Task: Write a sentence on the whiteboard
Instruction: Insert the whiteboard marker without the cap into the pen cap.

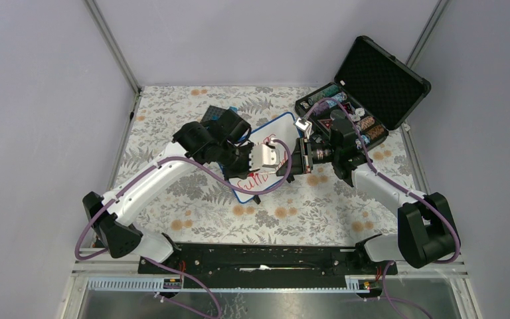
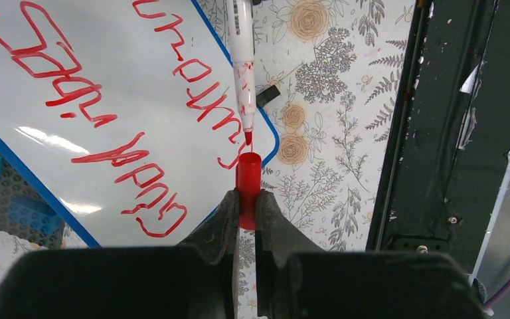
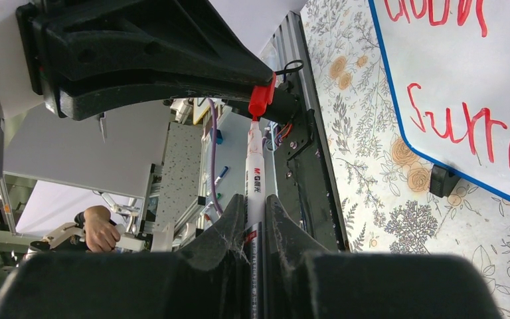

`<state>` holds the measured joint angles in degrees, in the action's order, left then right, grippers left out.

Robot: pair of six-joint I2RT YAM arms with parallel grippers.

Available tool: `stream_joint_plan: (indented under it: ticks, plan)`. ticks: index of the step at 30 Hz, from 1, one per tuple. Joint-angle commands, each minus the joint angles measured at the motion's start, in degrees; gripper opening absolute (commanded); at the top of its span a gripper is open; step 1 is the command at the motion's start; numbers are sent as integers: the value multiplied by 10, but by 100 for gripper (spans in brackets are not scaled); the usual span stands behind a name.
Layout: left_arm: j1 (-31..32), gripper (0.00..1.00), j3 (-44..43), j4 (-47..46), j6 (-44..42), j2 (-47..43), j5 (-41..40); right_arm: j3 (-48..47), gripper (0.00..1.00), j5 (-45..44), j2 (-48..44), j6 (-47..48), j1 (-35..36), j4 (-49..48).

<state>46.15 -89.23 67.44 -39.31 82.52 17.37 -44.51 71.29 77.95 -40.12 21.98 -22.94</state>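
The whiteboard (image 1: 273,130), white with a blue rim, lies on the floral cloth at mid table. The sentence (image 2: 106,157) is in red marker in two lines, and part of it shows in the right wrist view (image 3: 438,125). My left gripper (image 1: 273,159) (image 2: 246,203) is shut on a red marker cap (image 2: 248,174). My right gripper (image 1: 295,161) (image 3: 255,206) is shut on the white marker (image 3: 254,166). The marker's red tip (image 2: 248,138) points at the cap's open mouth, a small gap away. Both grippers meet above the board's near right edge.
An open black case (image 1: 372,86) holding small items stands at the back right. A dark studded baseplate (image 1: 216,114) with blue bricks lies behind the board's left end. The board's black foot (image 2: 267,94) rests on the cloth. A black rail (image 1: 265,256) runs along the near edge.
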Motion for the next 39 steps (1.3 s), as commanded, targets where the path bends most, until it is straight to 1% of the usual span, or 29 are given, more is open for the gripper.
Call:
stream_joint_plan:
  ticks: [1, 11, 21, 30, 39]
  plan:
    - [2, 0, 7, -5, -14, -27, -3, -23, 0, 18, -8, 12, 6, -7]
    - [6, 0, -6, -1, -13, -20, 11, -36, 0, 13, -3, 40, 20, 27]
    - [10, 0, -12, 4, -15, -20, 20, -41, 0, 7, 4, 45, 23, 31]
    - [10, 0, -13, 6, -16, -23, 24, -47, 0, 0, 1, 72, 25, 64]
    - [10, 0, -18, 10, -19, -18, 36, -51, 0, -7, 4, 75, 25, 67]
